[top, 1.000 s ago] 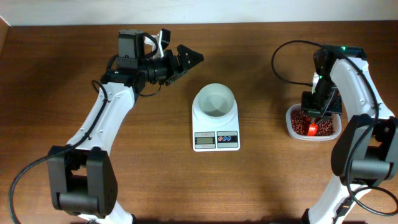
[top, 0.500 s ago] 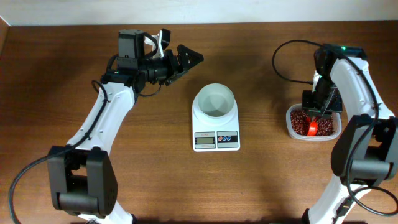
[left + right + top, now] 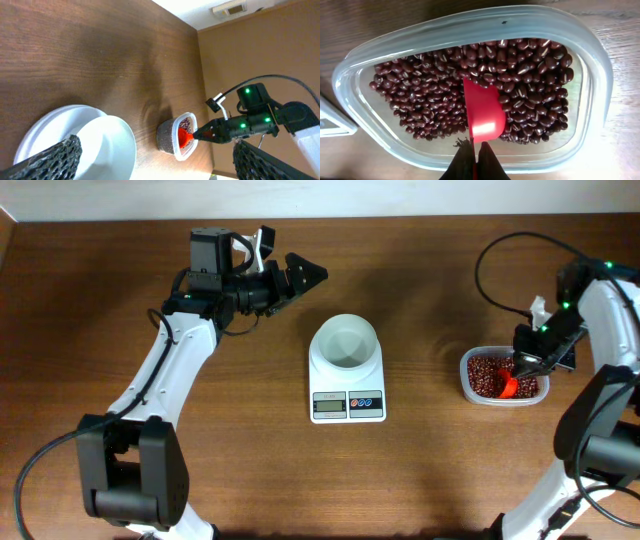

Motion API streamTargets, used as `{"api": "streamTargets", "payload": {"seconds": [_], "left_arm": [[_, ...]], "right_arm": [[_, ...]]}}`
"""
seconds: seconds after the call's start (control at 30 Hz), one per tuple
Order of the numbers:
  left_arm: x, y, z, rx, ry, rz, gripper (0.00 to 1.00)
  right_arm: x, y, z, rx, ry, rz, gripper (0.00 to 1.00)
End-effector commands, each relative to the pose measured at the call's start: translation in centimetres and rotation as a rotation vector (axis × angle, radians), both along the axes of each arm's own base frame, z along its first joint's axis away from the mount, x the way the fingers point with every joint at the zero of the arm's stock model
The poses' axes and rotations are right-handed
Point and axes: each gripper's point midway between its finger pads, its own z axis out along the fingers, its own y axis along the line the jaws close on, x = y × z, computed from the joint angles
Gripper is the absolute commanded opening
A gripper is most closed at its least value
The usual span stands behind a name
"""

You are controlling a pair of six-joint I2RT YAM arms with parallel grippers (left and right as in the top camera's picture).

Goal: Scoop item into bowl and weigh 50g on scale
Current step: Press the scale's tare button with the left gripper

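Scooping beans [image 3: 530,75] right of the scale [image 3: 347,406]
Keeping the white bowl [image 3: 345,340] empty atop it; storing loose, light, roll-prone beans in the clear tub [image 3: 470,22]; clenching right claw [image 3: 476,152] on the red scoop [image 3: 484,112] handle, probably needing level carrying; leaving left claw [image 3: 298,273] released, left of the scale.

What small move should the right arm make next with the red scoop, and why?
Probably dip the red scoop deeper into the beans to fill it. The right gripper is shut on its handle, the scoop looks empty and has its tip dug into the heap inside the clear tub, and the white bowl on the scale holds nothing yet.
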Motion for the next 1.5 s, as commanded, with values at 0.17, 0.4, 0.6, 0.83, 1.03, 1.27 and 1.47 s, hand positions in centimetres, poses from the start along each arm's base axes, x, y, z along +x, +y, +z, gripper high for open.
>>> {"api": "streamTargets", "payload": {"seconds": [0.17, 0.4, 0.6, 0.83, 1.03, 1.27, 1.47], "left_arm": [[1.0, 2.9, 0.8, 0.076, -0.143, 0.007, 0.99], [1.1, 5.0, 0.0, 0.132, -0.174, 0.002, 0.88], [0.7, 6.3, -1.1, 0.184, -0.161, 0.003, 0.80], [-5.4, 6.6, -6.9, 0.402, 0.042, -0.152, 0.00], [-9.3, 2.1, -6.0, 0.550, -0.016, -0.311, 0.00], [-13.2, -7.3, -8.1, 0.797, -0.219, -0.492, 0.00], [-15.3, -11.6, -12.2, 0.986, -0.457, -0.450, 0.00]], "right_arm": [[-0.7, 1.1, -1.1, 0.072, -0.002, 0.017, 0.04], [-0.9, 2.2, -2.2, 0.134, -0.008, 0.000, 0.04], [-0.6, 3.0, -1.9, 0.185, -0.030, 0.013, 0.04], [-0.4, 3.2, -1.9, 0.203, -0.043, 0.020, 0.04], [-0.4, 3.2, -1.9, 0.202, -0.045, 0.020, 0.04], [-0.4, 3.2, -1.9, 0.202, -0.042, 0.017, 0.04], [-0.6, 3.3, -1.8, 0.204, -0.037, 0.016, 0.04]]}}
